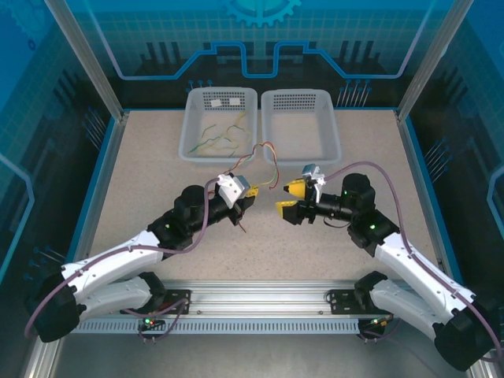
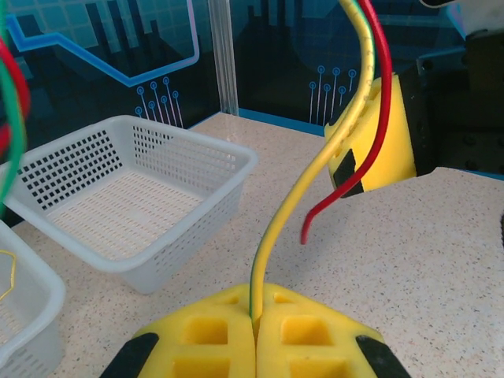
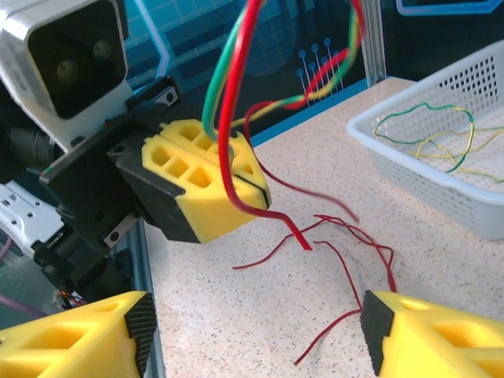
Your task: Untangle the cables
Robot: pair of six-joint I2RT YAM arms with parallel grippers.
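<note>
left end effector (image 2: 253,324), and its yellow foam fingers (image 2: 209,342) are pressed together, clamped on a thin yellow-green cable (image 2: 293,206). the cable climbs straight out of the seam between them and bends up past the top of the frame. a glossy red cable (image 2: 381,130) runs beside it higher up and ends in a free tip hanging in the air.

from above, the left end effector (image 1: 252,191) sits in front of the white mesh plastic basket (image 1: 189,134), off its front right corner. the held bundle of cables (image 1: 266,160) arcs up in a loop near that same corner, red, yellow and green strands together.

right end effector (image 1: 282,198), further to the right of that basket, faces the left one across a small gap. its fingers are apart and there's nothing between them. on its own camera the right end effector (image 3: 256,340) is spread wide, one finger at each lower corner. the left end effector (image 3: 213,185) is ahead of it, with a red strand (image 3: 228,157) hanging past it and a green strand (image 3: 214,90) rising from its grip.

below that grip, thin red wires (image 3: 350,236) lie kinked on the speckled beige tabletop (image 3: 260,299), in front of the basket (image 3: 409,177). inside the basket, loose green and yellow wires (image 3: 429,138) sprawl in loops.
</note>
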